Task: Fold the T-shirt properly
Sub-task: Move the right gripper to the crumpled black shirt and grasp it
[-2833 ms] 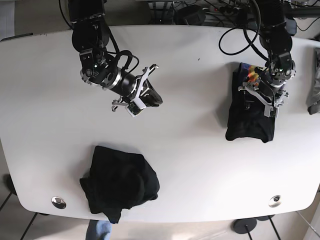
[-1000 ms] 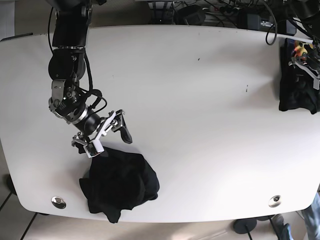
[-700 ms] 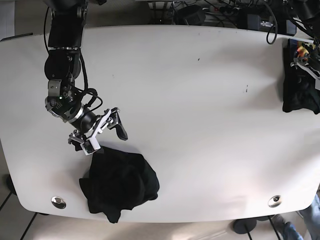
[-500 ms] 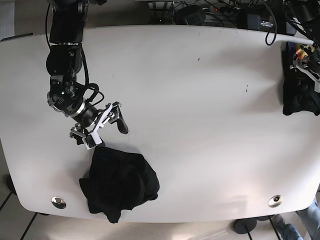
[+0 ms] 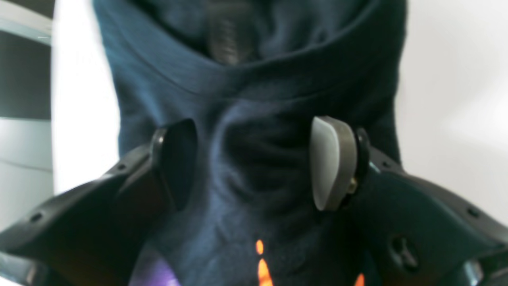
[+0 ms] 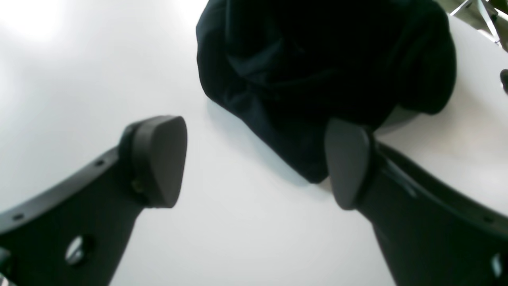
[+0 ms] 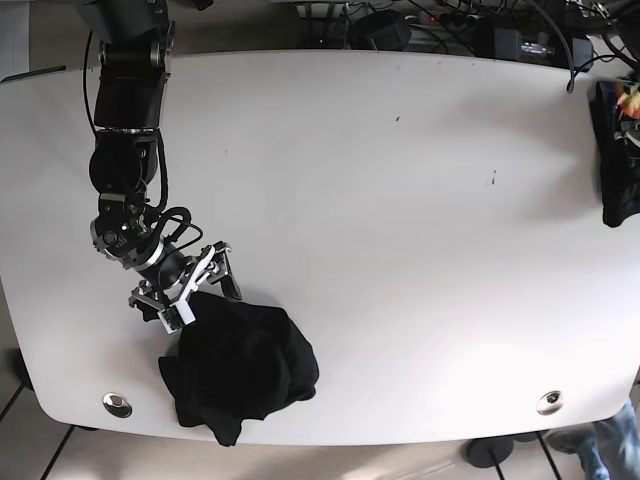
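Note:
A crumpled black T-shirt (image 7: 240, 370) lies near the table's front left edge. My right gripper (image 7: 198, 290) is open and well above the table, right at the shirt's upper left edge. In the right wrist view its fingers (image 6: 158, 159) straddle bare table, with the shirt (image 6: 317, 59) just ahead and below the right pad. A folded dark blue T-shirt (image 7: 612, 170) with a coloured print sits at the far right table edge. My left gripper (image 5: 253, 167) pinches a thick bunch of that shirt (image 5: 254, 99) between its pads. In the base view that gripper is mostly cropped.
The white table (image 7: 400, 250) has two metal grommets near the front edge (image 7: 117, 404) (image 7: 549, 402). Cables and gear (image 7: 440, 25) lie behind the back edge. Someone's jeans (image 7: 605, 450) show past the front right corner.
My right gripper has moved toward the black shirt and now sits at its upper left edge. My left gripper has dragged the folded shirt further right, partly out of the base view.

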Available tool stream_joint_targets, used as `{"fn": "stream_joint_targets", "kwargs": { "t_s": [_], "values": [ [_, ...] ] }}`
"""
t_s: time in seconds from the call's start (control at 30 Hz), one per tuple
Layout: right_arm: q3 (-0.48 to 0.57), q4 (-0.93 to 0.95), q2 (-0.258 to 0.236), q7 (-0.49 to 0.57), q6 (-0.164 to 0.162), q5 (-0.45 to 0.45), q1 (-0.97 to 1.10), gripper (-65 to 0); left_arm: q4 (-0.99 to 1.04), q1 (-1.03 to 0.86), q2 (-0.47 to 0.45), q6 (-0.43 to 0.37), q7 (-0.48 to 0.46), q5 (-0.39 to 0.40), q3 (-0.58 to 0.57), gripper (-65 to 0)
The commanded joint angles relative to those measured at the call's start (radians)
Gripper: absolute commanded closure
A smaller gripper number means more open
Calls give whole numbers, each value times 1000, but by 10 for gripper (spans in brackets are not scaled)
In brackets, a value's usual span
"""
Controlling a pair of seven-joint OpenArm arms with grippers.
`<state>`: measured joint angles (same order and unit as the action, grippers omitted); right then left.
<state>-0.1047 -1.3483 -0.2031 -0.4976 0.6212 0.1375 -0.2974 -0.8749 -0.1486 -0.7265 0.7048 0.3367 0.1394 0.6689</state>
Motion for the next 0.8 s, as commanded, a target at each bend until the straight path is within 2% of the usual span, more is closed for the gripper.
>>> {"fn": "stream_joint_targets", "kwargs": {
  "t_s": [0.03, 0.17, 0.27, 0.37, 0.43, 0.5, 0.57, 0.67, 0.73, 0.8],
  "values": [
    [-5, 31, -9, 35, 1, 18, -52, -522, -46, 40, -32, -7, -24, 13, -4, -397],
    [-7, 211, -12, 152, -4, 17, -105, -520, -189, 40, -26, -7, -21, 12, -5, -397],
    [-7, 387, -42, 225, -5, 18, -179, -518, -280, 39, -6, -7, -15, 12, -4, -397],
    [-7, 585, -52, 342, -5, 17, -256, -518, -386, 45, 26, -7, 57, 15, -2, -397],
    [1, 699, -71, 403, -5, 17, -297, -518, -482, 45, 97, -7, 89, 59, -1, -397],
    [1, 780, -74, 442, -5, 17, -323, -518, -574, 45, 129, -7, 123, 85, -2, -397],
    [3, 840, -74, 486, -5, 17, -328, -518, -686, 45, 190, -7, 195, 98, -7, -397],
    [3, 843, -60, 489, -5, 17, -316, -517, -841, 47, 298, -7, 261, 96, -8, -397],
    [3, 841, -23, 489, -5, 17, -293, -517, -926, 54, 370, -7, 290, 96, -10, -397],
    [1, 841, -6, 489, -5, 17, -290, -474, -973, 90, 430, -7, 330, 88, -25, -399]
  ]
}}
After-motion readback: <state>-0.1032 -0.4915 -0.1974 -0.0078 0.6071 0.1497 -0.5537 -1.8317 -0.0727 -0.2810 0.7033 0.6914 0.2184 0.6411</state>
